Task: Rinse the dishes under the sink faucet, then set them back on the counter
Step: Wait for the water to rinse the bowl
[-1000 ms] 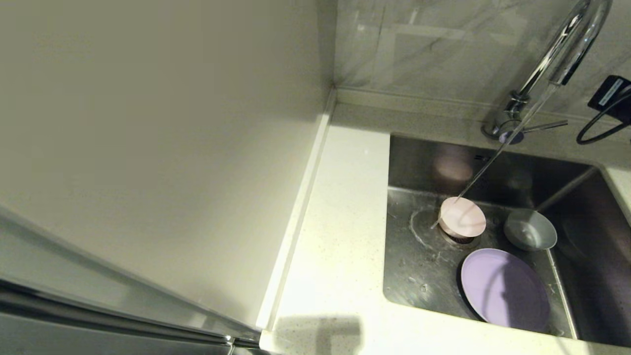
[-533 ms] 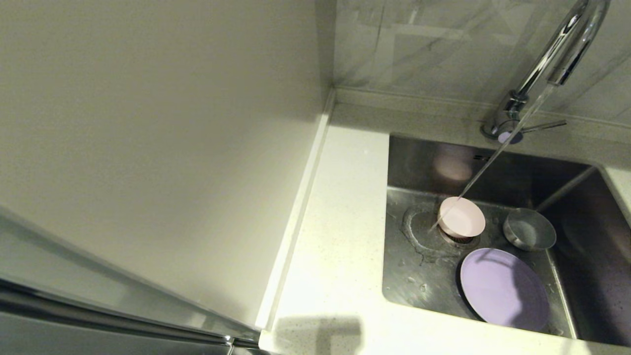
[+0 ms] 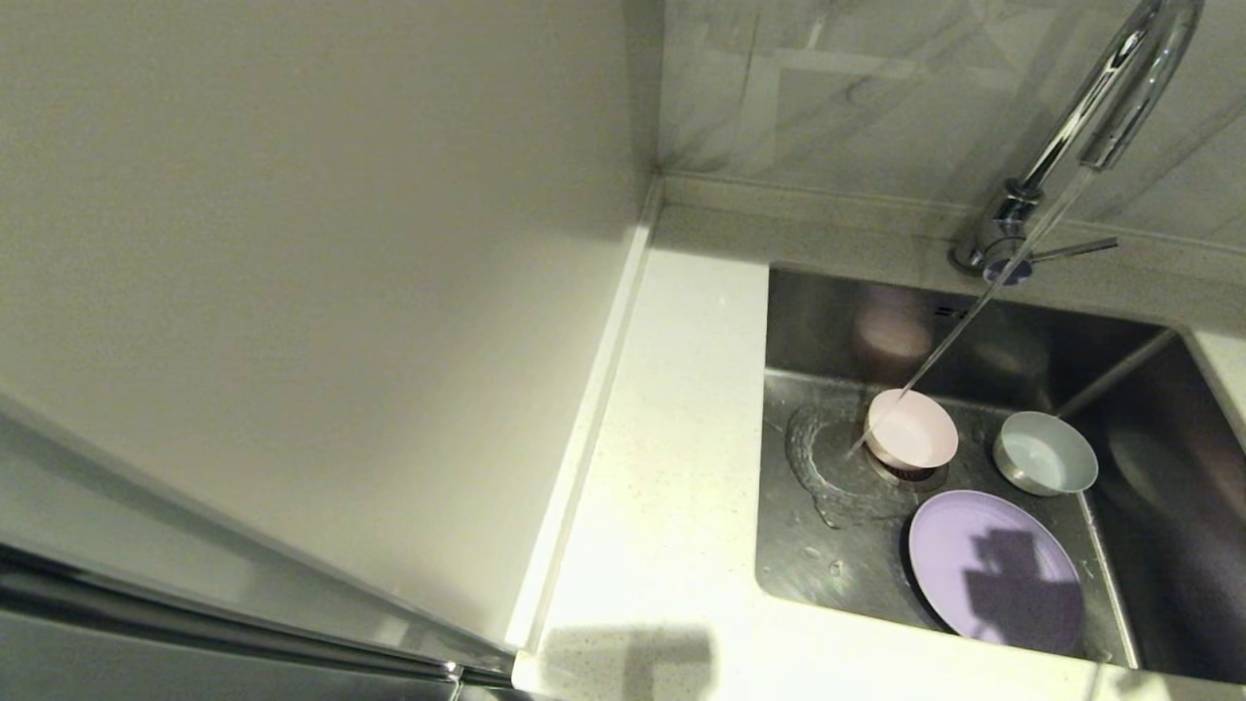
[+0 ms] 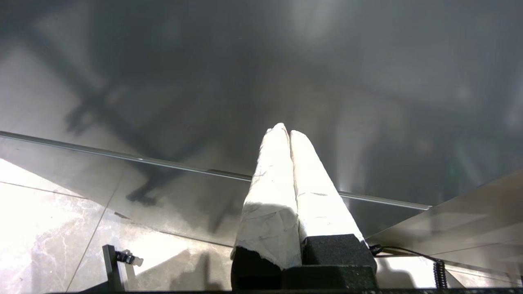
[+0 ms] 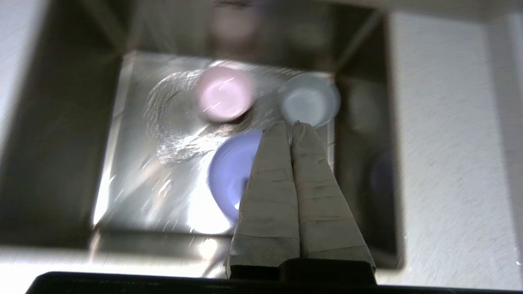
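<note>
my right hand [image 5: 291, 124] hangs above the sink [image 3: 827, 555], its two padded fingers [image 5: 269, 192] pressed flat together and holding nothing. in the right wrist view its tips sit over the gap between the lilac plate [image 5: 231, 175] and the blue-grey bowl [image 5: 310, 100]. the head view does not show this hand; only a blocky shadow lies on the plate [image 3: 993, 574].

my left hand [image 4: 288, 130] is parked away from the work, fingers closed against each other and empty, facing a grey reflective panel [image 4: 163, 81] above a tiled floor [image 4: 41, 212].

all three dishes lie on the sink floor. the pink bowl [image 3: 912, 428] sits upright over the drain. the blue-grey bowl [image 3: 1045, 464] stands upright just beside it, on the side away from the counter strip. the plate lies flat, nearer the front edge, close to both bowls.

the faucet [image 3: 1100, 107] is running: a thin stream [image 3: 959, 326] falls slantwise from its spout and lands on the sink floor just left of the pink bowl, and water spreads in a ring on the steel around it. the side lever [image 3: 1076, 249] points out level from the base. the counter [image 3: 662, 487] lies to the left of the sink.
</note>
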### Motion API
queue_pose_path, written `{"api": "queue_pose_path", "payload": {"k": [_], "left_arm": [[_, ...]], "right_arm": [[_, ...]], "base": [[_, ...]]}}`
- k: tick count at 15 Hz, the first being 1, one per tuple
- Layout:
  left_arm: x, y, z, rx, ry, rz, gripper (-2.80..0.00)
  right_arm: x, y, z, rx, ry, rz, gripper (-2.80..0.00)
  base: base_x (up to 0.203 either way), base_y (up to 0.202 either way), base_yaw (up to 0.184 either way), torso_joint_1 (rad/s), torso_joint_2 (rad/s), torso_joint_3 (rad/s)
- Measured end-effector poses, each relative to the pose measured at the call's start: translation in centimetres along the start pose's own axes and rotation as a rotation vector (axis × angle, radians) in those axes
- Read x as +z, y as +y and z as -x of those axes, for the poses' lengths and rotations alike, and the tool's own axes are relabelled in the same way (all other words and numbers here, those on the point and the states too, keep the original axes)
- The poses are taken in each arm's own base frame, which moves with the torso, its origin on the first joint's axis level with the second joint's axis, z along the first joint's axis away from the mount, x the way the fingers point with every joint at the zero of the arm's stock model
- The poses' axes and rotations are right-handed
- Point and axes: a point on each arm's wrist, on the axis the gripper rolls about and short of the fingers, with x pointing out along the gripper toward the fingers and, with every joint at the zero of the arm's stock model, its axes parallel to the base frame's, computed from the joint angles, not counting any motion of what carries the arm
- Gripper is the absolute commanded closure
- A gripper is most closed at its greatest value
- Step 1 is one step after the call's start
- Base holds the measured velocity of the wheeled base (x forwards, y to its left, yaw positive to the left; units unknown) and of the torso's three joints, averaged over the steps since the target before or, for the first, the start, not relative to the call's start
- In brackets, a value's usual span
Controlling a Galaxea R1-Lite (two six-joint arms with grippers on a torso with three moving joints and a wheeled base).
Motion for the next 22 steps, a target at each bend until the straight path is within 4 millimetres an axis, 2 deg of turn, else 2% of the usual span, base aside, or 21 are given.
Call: {"api": "queue_pose_path", "payload": {"k": [3,5,8,10,14,18,22], "left_arm": [[0.0,0.0,0.0,-0.001,0.0,0.0,0.0],[0.0,0.0,0.0,-0.001,0.0,0.0,0.0],[0.0,0.0,0.0,-0.001,0.0,0.0,0.0],[0.0,0.0,0.0,-0.001,-0.001,0.0,0.0],[0.0,0.0,0.0,-0.001,0.0,0.0,0.0],[0.0,0.0,0.0,0.0,0.0,0.0,0.0],[0.0,0.0,0.0,0.0,0.0,0.0,0.0]], "right_arm": [[-4.1,-0.1,5.7,0.146,-0.049,0.037,0.0],[-6.4,-0.5,8.4,0.225,-0.098,0.049,0.0],[-10.6,-1.1,10.6,0.278,-0.17,0.058,0.0],[-14.0,-1.2,10.3,0.28,-0.155,0.058,0.0],[-19.2,-0.8,6.8,0.275,-0.118,0.016,0.0],[-20.5,-0.6,5.4,0.248,-0.193,0.0,0.0],[-21.2,-0.6,4.8,0.204,-0.224,0.111,0.0]], "base": [[0.0,0.0,0.0,0.0,0.0,0.0],[0.0,0.0,0.0,0.0,0.0,0.0],[0.0,0.0,0.0,0.0,0.0,0.0],[0.0,0.0,0.0,0.0,0.0,0.0],[0.0,0.0,0.0,0.0,0.0,0.0],[0.0,0.0,0.0,0.0,0.0,0.0],[0.0,0.0,0.0,0.0,0.0,0.0]]}}
